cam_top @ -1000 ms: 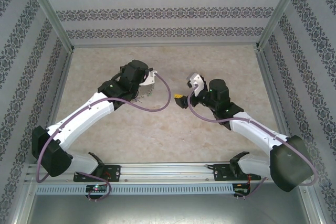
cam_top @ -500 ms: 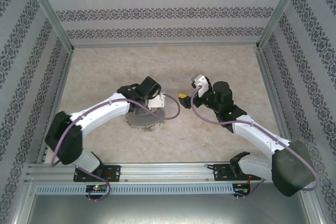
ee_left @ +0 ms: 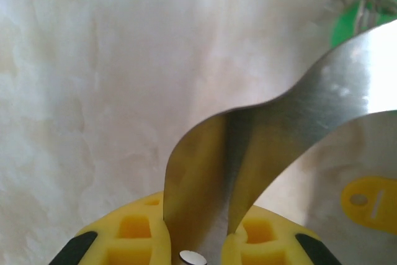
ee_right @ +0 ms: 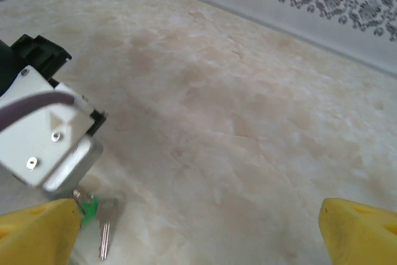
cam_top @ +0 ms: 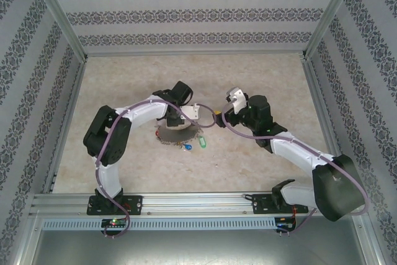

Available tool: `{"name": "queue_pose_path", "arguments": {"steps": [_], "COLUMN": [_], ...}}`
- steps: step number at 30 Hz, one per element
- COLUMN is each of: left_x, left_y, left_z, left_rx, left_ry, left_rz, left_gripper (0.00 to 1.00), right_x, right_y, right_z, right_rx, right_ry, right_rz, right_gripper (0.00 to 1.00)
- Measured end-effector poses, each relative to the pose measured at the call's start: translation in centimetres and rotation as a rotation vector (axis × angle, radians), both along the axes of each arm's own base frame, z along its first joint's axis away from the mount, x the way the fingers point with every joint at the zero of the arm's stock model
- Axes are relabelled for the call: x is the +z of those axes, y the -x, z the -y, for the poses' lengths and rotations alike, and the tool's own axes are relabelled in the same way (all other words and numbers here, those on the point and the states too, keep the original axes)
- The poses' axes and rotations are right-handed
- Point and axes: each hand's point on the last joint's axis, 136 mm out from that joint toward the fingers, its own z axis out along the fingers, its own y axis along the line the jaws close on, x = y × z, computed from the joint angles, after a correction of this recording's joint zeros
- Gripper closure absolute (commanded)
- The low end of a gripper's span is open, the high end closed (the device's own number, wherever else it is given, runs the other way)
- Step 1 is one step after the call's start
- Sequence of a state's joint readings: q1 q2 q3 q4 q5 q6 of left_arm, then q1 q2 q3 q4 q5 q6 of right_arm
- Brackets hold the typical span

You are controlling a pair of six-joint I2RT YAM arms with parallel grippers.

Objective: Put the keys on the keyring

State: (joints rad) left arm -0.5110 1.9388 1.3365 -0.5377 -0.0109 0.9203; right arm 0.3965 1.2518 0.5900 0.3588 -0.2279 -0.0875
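Note:
In the left wrist view the keyring (ee_left: 248,147) is a broad grey metal band rising from between my left gripper's (ee_left: 198,231) yellow fingers (ee_left: 133,231), which are shut on it. A yellow key cap (ee_left: 369,203) and a green one (ee_left: 350,26) show behind the band. From above, the left gripper (cam_top: 185,119) holds the keyring (cam_top: 171,132) at the table's middle, with keys (cam_top: 191,146) fanned along its near edge, green and blue caps among them. My right gripper (cam_top: 219,115) stands just right of it, open. In the right wrist view the right gripper (ee_right: 198,240) has nothing between its fingertips (ee_right: 360,231); a green-capped key (ee_right: 102,224) hangs at lower left.
The marble-patterned tabletop (cam_top: 260,79) is walled by patterned panels on three sides, with metal posts at the corners (cam_top: 307,57). The left arm's white wrist housing (ee_right: 46,138) sits close at the left of the right wrist view. Purple cables loop beside both grippers.
The left arm has swung in and folded at the elbow, carrying the keyring and keys nearer and rightward to the table's middle. The right gripper has shifted only slightly and stays open.

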Motion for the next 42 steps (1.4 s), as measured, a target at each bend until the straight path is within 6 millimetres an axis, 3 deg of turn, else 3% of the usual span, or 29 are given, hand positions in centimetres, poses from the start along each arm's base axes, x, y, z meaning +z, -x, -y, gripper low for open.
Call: {"name": "queue_pose_path", "arguments": {"steps": [5,11,14,15,16,20,24,27,34,37,42], "left_x": [-0.3,2.5,5.9,7.2,8.9,15.3,18.2,16.9,8.8,6.0,3.3], "left_y": [-1.7,-2.6,-2.5,-2.3,-2.1,-0.3,1.5,3.2,5.3,5.2,3.5], "left_z": [0.2,1.1,1.1,1.0,0.8,-0.8,-4.1,-7.3,-15.7,-17.7,-20.0], "left_rx": [0.027,0.046,0.082,0.094,0.116,0.245,0.428,0.587,0.987,1.089,1.185], "left_ry": [0.029,0.095,0.147,0.169,0.201,0.383,0.553,0.627,0.701,0.69,0.7], "left_rz": [0.003,0.058,0.116,0.141,0.172,0.296,0.41,0.464,0.479,0.465,0.474], "left_gripper": [0.54,0.49,0.47,0.34,0.0,0.0,0.0,0.01,0.01,0.01,0.01], "right_x": [-0.8,-0.5,1.2,2.0,2.7,4.9,5.2,3.8,0.6,-0.9,-5.2], "right_y": [-0.8,-0.6,-0.1,0.1,0.3,1.2,2.0,2.8,3.3,3.1,2.4], "right_z": [2.7,7.5,9.1,9.6,10.1,11.8,12.8,13.5,14.5,15.1,16.2], "right_rx": [-0.132,-0.304,-0.346,-0.357,-0.368,-0.403,-0.436,-0.471,-0.524,-0.55,-0.596], "right_ry": [-0.037,-0.082,-0.103,-0.111,-0.116,-0.126,-0.129,-0.123,-0.088,-0.071,-0.028], "right_rz": [-0.014,0.0,0.059,0.083,0.108,0.194,0.228,0.224,0.184,0.166,0.089], "right_gripper": [0.02,0.02,0.02,0.02,0.02,0.02,0.02,0.02,0.02,0.02,0.02]}}
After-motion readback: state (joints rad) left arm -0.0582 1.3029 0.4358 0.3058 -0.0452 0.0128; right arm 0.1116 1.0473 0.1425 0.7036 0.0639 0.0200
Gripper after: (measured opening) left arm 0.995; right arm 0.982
